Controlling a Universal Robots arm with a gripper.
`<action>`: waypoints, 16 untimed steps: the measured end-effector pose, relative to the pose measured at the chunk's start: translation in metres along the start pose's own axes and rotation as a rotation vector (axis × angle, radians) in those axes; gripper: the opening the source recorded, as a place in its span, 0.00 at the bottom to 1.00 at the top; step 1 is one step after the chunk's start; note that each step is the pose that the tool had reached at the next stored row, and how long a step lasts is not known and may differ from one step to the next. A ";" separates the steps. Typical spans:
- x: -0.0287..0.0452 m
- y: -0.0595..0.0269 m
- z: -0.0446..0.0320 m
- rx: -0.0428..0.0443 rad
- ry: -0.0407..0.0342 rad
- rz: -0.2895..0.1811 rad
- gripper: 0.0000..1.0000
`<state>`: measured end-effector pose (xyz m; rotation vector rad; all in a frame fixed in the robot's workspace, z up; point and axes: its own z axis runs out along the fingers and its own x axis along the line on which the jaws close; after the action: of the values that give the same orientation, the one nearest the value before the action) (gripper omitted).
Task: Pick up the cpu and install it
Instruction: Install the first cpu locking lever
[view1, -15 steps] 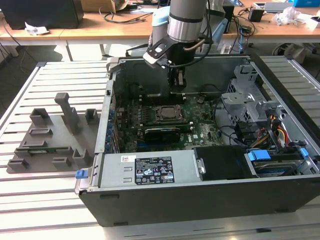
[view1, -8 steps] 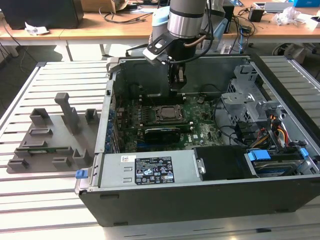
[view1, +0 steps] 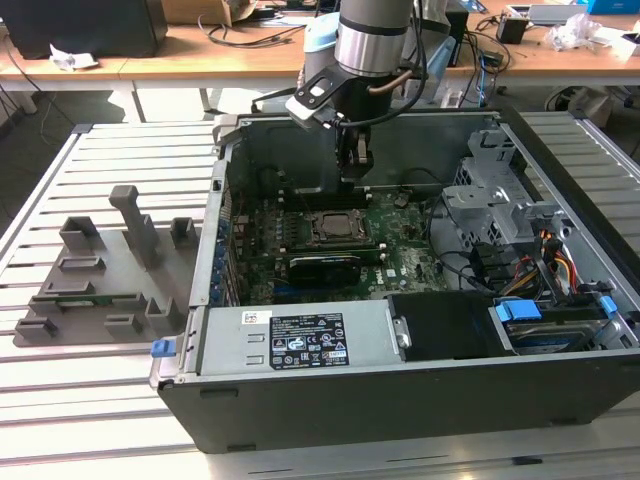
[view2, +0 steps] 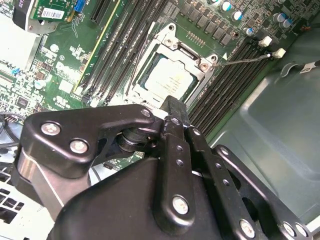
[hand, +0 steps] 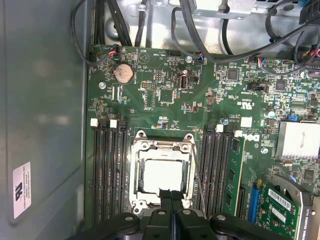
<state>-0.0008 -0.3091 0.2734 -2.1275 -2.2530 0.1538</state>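
Observation:
The cpu (hand: 161, 176) (view2: 167, 80), a silvery square chip, lies flat inside the metal-framed socket (hand: 137, 150) (view1: 335, 228) on the green motherboard. The socket's frame lies flat around it. My gripper (hand: 171, 196) (view2: 172, 106) (view1: 355, 168) hangs above the board at one edge of the socket. Its two black fingers are pressed together with nothing between them, and their tips overlap the chip's edge in both wrist views. In the exterior view the gripper sits inside the open computer case (view1: 300, 395), just behind the socket.
Black memory slots (hand: 107, 170) flank the socket on both sides. A long black card (view1: 325, 268) lies in front of the socket. A drive cage and cables (view1: 500, 230) fill the exterior view's right of the case. A grey parts fixture (view1: 100, 270) lies at the exterior view's left.

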 end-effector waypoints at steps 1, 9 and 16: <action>0.0000 0.0000 0.0000 0.0000 -0.0001 0.000 0.11; 0.0000 0.0000 -0.0002 0.0000 -0.0001 0.000 0.11; 0.0000 0.0000 -0.0003 0.0000 -0.0001 0.000 0.11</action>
<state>-0.0008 -0.3091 0.2737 -2.1275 -2.2532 0.1538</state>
